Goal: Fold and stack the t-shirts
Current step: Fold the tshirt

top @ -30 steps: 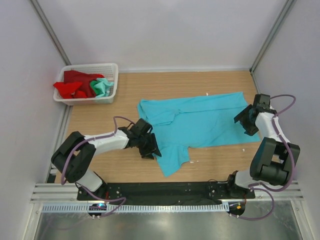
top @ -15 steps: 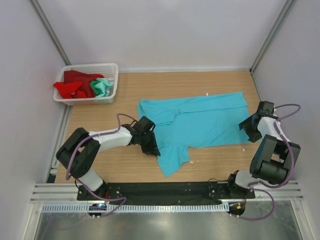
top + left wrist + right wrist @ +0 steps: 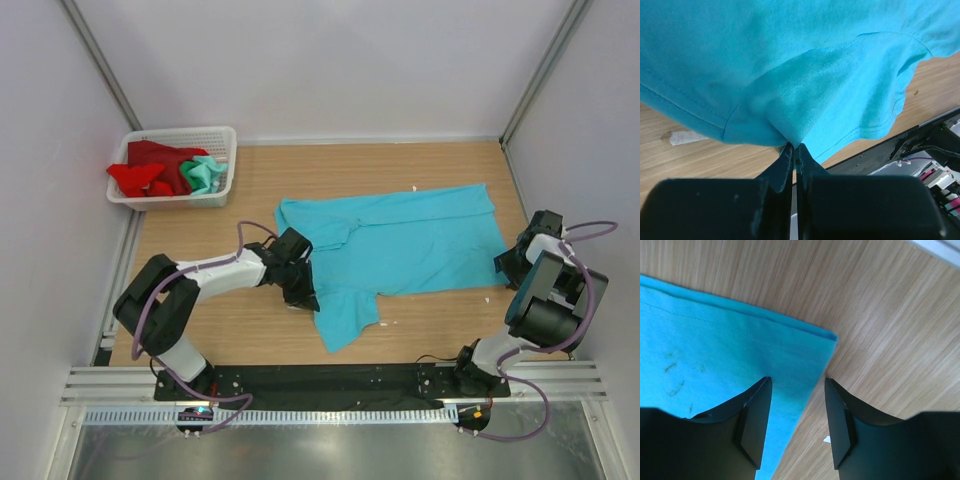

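The turquoise shirt (image 3: 420, 240) lies flat on the wooden surface (image 3: 400, 165), collar end toward the left and hem toward the right. One sleeve sticks out toward the near edge.

The left hand (image 3: 299, 288) sits low at the shirt's left side, where that sleeve meets the body. In the left wrist view its fingers (image 3: 782, 165) are pressed together on a small peak of the cloth, pinching a fold of it. A grip at that spot probably serves to lift the side in or to pull the sleeve across for the next fold.

The right hand (image 3: 514, 263) is at the near right corner of the hem. In the right wrist view it is spread, one finger (image 3: 754, 420) over the cloth and the other over bare wood, so the corner lies in the gap and nothing is gripped. That pose looks like lining up to take the corner; whether the tips touch the surface cannot be told.

The red shirt (image 3: 150, 172) and the mint shirt (image 3: 205, 175) are bunched in the white basket (image 3: 222, 135) at the far left, well apart from the work. The turquoise shirt's far side is already folded in, so the job is under way.
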